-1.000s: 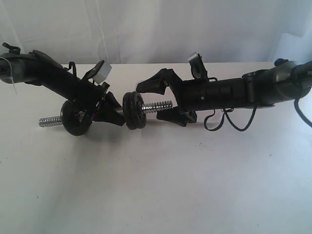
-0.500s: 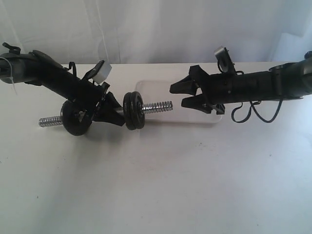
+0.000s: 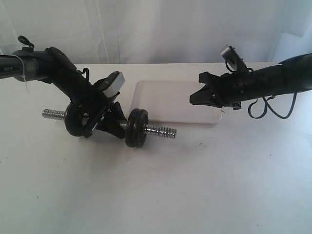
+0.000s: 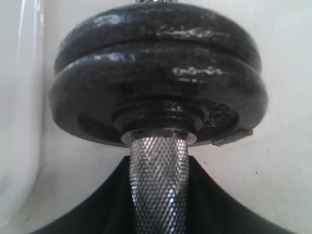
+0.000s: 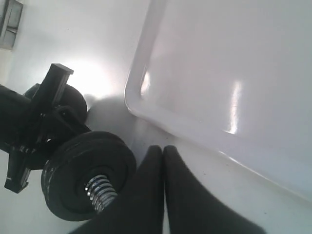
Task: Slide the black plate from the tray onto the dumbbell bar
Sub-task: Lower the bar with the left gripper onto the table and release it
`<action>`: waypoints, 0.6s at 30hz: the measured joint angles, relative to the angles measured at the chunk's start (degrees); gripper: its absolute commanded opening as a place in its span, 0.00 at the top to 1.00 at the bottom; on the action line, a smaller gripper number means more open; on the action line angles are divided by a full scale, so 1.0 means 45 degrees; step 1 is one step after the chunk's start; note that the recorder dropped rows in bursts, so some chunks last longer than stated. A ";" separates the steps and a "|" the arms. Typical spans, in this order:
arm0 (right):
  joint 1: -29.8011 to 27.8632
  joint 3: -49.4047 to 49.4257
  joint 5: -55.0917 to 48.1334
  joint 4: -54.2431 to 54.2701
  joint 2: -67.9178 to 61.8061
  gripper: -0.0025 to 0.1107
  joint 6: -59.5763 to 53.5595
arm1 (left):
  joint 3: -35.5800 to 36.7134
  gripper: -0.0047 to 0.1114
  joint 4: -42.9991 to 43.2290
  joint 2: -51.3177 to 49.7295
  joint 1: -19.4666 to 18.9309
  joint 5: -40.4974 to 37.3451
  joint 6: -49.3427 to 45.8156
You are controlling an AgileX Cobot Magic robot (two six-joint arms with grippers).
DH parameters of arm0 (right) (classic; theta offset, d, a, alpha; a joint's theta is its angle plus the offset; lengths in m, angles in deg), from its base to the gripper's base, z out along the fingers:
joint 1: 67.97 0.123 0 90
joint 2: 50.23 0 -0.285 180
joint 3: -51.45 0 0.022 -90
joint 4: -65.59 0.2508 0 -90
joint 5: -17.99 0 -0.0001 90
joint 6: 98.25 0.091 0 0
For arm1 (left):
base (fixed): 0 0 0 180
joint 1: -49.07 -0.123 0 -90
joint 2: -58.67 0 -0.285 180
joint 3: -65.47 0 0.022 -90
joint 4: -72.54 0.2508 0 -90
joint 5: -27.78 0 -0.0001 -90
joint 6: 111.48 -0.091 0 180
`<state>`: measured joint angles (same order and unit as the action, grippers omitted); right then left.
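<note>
My left gripper [image 3: 108, 121] is shut on the knurled middle of the dumbbell bar [image 3: 158, 130], which slopes down to the right just above the table. Two black plates [image 3: 136, 127] sit side by side on the bar right of my grip, and a third plate [image 3: 77, 123] sits left of it. In the left wrist view the bar [image 4: 158, 180] runs out from the gripper [image 4: 158, 217] into the pair of plates [image 4: 158, 78]. The white tray [image 3: 165, 97] lies behind with no disc showing in it. My right gripper [image 3: 193, 99] hovers shut over the tray's right end, holding nothing; its tips [image 5: 163, 158] point past the tray's rim [image 5: 134, 105] toward the plates [image 5: 73, 170].
White table all round, white curtain behind. A loose black cable [image 3: 265, 107] hangs under the right arm. The bar's threaded right end [image 5: 100, 192] sticks out towards the tray's front edge.
The right gripper let go of the bar's end, drew back to the right over the tray and shut. The left arm lowered the bar, tipping its right end down.
</note>
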<state>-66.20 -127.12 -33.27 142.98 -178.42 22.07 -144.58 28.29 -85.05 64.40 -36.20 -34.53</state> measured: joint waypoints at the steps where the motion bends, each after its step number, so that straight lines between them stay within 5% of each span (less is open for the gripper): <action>1: 0.0000 -0.0020 0.0000 -0.0067 0.0000 0.98 0.0000 | 0.0000 0.96 0.0172 0.0020 0.0052 0.0046 0.0000; 18: 0.0000 -0.0020 0.0008 -0.0452 0.0000 0.98 -0.0009 | -0.0021 0.95 -0.0194 0.0010 0.0104 0.0681 0.0204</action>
<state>-66.20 -127.21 -33.24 140.94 -178.42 22.03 -144.68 27.41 -85.01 64.87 -33.13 -33.61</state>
